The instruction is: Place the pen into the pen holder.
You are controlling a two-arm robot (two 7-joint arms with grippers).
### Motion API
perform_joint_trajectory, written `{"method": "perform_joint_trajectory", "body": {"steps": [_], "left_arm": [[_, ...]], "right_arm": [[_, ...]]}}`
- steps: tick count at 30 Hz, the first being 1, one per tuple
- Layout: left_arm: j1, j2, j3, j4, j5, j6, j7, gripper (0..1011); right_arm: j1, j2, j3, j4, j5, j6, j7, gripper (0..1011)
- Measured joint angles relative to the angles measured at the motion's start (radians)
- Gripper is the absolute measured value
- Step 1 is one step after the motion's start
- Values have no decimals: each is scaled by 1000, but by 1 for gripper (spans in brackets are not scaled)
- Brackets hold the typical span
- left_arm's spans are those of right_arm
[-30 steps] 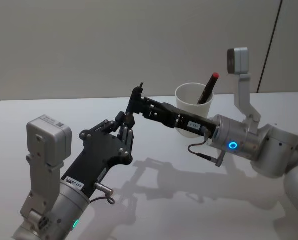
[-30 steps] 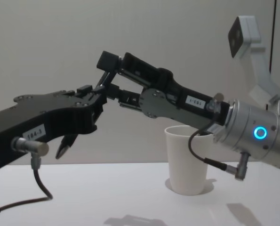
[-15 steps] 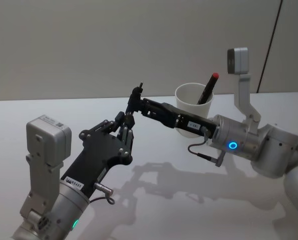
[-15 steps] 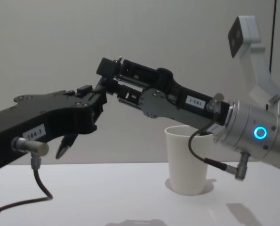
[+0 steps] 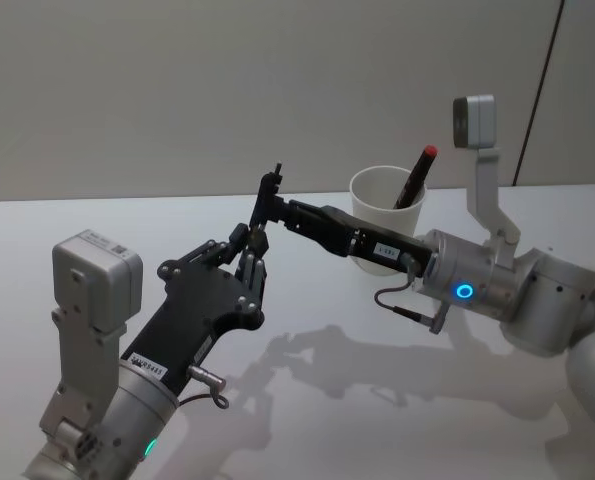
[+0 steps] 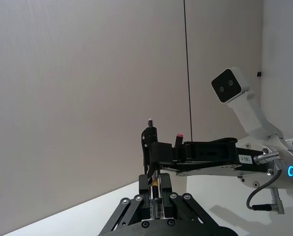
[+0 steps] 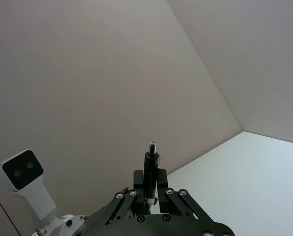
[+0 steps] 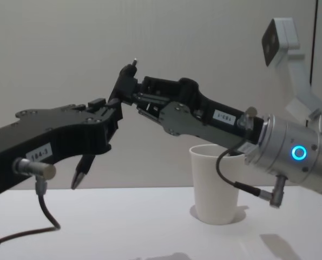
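Black pen [image 5: 274, 183] hangs in mid-air, steeply tilted, clamped at both ends of a handover. The right gripper [image 5: 264, 212] is closed on its upper barrel and the left gripper [image 5: 251, 252] is closed just below.

White paper cup [image 8: 215, 184] stands on the table [image 5: 77, 215] under the right forearm, with a red-capped pen [image 5: 415, 180] leaning inside.

Judgement: the pen is light, rigid and smooth, so it may pivot. Grip it mid-barrel. The cup is light and tips easily.

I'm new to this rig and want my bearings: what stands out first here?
Two black grippers meet in mid-air above the white table: the left gripper and right gripper both clamp one dark pen, tip down. Right of them stands the pen holder, a white cup holding a red-capped pen.
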Motion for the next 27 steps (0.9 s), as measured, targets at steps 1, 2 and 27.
{"method": "perform_joint_trajectory", "body": {"steps": [1, 2, 27], "left_arm": [[0, 0, 0, 0, 0, 0, 0, 139], [0, 0, 0, 0, 0, 0, 0, 138], [0, 0, 0, 0, 0, 0, 0, 138]], "right_arm": [[0, 0, 0, 0, 0, 0, 0, 146], [0, 0, 0, 0, 0, 0, 0, 142], [0, 1, 0, 0, 0, 0, 0, 136]]}}
